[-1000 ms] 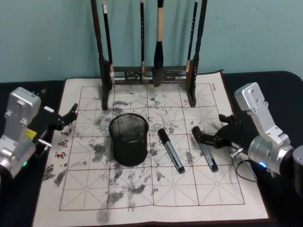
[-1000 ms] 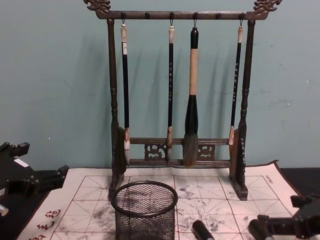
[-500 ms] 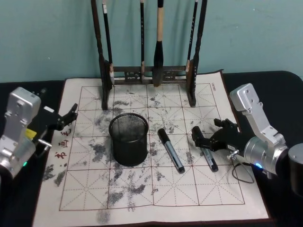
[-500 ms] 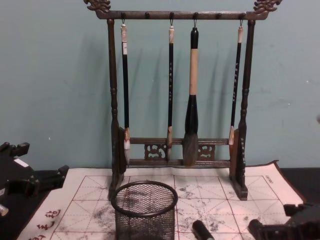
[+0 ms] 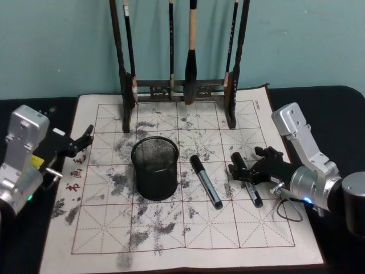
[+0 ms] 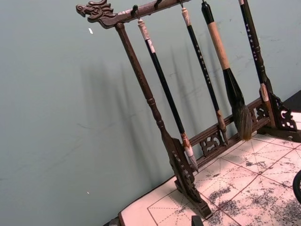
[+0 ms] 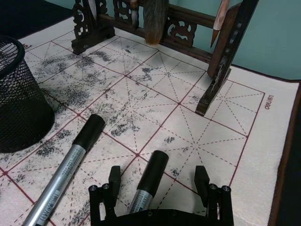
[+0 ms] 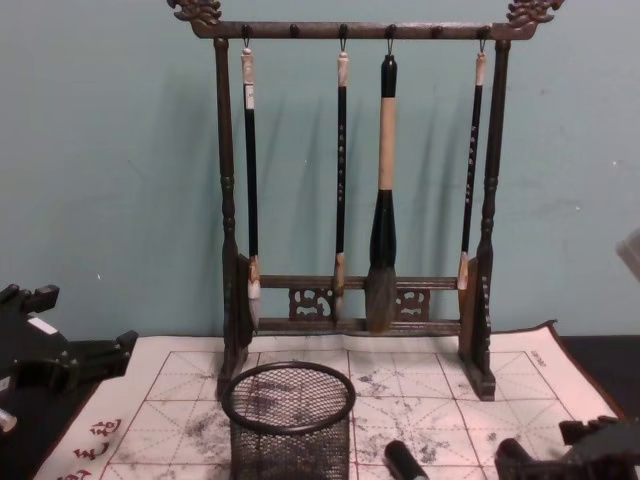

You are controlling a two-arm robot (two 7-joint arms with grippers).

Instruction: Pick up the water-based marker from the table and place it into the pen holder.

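Note:
Two water-based markers with black caps and grey barrels lie on the stained mat (image 5: 188, 228). One marker (image 5: 205, 181) rests right of the pen holder (image 5: 155, 167), a black mesh cup standing upright. The other marker (image 5: 254, 194) lies farther right. My right gripper (image 5: 246, 162) is open and low over it. In the right wrist view the right gripper (image 7: 157, 181) has a finger on each side of that marker's cap (image 7: 151, 172), not touching it, with the first marker (image 7: 66, 169) and the pen holder (image 7: 19, 103) beside. My left gripper (image 5: 80, 142) stays open at the mat's left edge.
A tall dark wooden brush rack (image 5: 182, 88) with several hanging brushes stands at the back of the mat, behind the pen holder. The black table (image 5: 319, 103) shows around the mat. The mat's front strip is bare of objects.
My right gripper has moved left and down, closing in on the right marker until its open fingers straddle the cap. The left arm, both markers and the pen holder have not moved.

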